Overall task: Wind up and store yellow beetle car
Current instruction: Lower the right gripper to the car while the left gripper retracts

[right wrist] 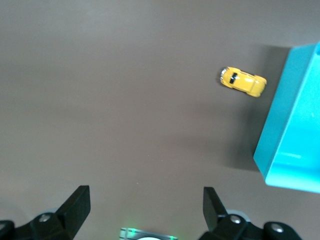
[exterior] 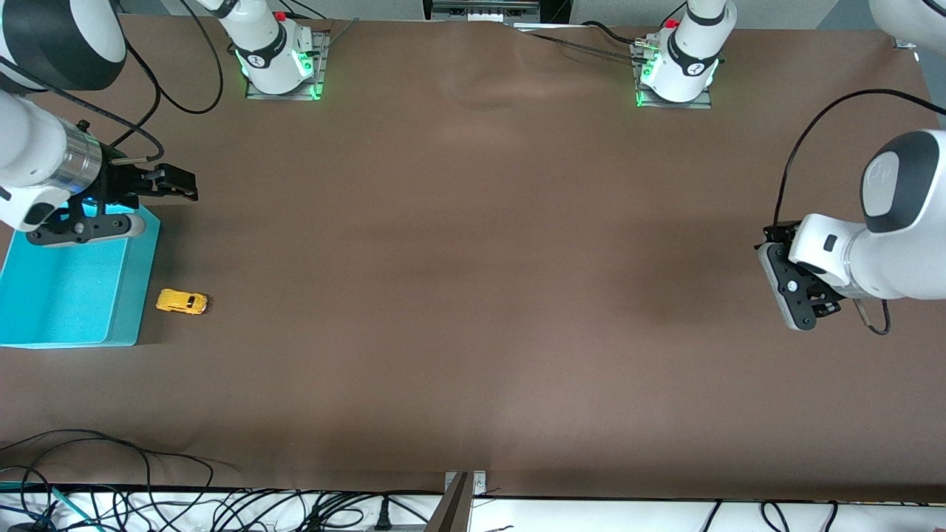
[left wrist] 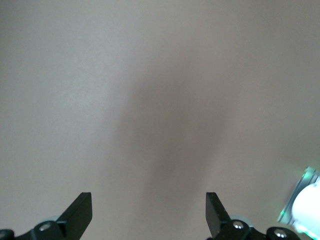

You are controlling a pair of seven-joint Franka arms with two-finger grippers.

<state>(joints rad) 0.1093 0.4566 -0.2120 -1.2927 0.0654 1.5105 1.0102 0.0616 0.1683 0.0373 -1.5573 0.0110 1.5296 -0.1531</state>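
The yellow beetle car (exterior: pixel 182 301) stands on the brown table beside the teal bin (exterior: pixel 111 336), at the right arm's end of the table. It also shows in the right wrist view (right wrist: pixel 243 81), next to the bin's wall (right wrist: pixel 280 130). My right gripper (exterior: pixel 176 184) is open and empty, up in the air over the table just off the bin's corner that lies farther from the front camera; its jaws (right wrist: pixel 145 200) stand wide apart over bare table. My left gripper (exterior: pixel 802 295) is open and empty (left wrist: pixel 148 206), and moves over bare table at the left arm's end.
The teal bin is open-topped and holds nothing that I can see. The right arm's base (exterior: pixel 277 55) and the left arm's base (exterior: pixel 676 70) stand along the table's edge farthest from the front camera. Cables lie off the near edge (exterior: pixel 148 502).
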